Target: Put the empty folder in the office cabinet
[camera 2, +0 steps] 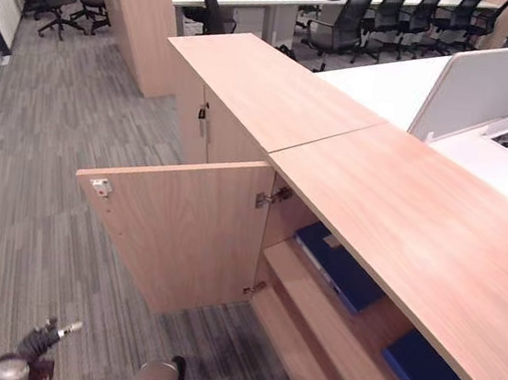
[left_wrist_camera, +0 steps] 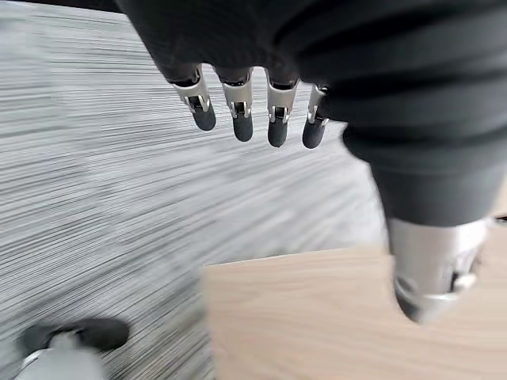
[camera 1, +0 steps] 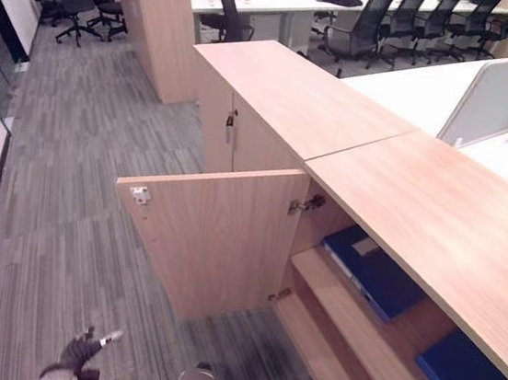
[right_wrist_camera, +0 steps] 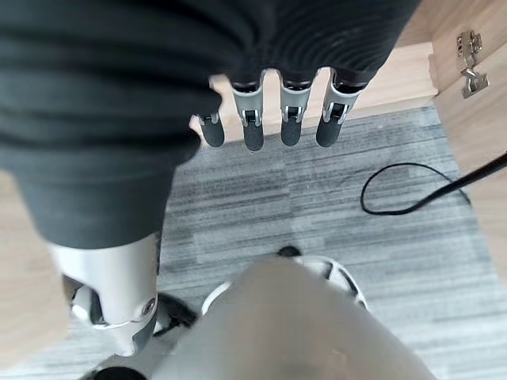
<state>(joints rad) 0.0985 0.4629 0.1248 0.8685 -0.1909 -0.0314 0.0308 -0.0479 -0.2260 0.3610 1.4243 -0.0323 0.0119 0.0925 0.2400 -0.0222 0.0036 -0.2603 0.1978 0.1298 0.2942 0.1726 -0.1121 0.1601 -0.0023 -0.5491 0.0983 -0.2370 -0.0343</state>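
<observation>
light wooden office cabinet (camera 1: 367, 176) door (camera 1: 220, 241) open, blue flat folders (camera 1: 374, 271) on shelf. left robot hand (left_wrist_camera: 253, 111) and right robot hand (right_wrist_camera: 269, 119): fingers straight, empty.

2 flat blue plastic folders (camera 1: 376, 272) (camera 1: 472, 379) on 1 shelf | 1 open light-wood cabinet door (camera 1: 216, 236) | 2 closed light-wood cabinet doors (camera 1: 214, 122) | several white desk divider panels (camera 1: 506, 98) | several black mesh office chairs (camera 1: 358, 22), number unclear
</observation>
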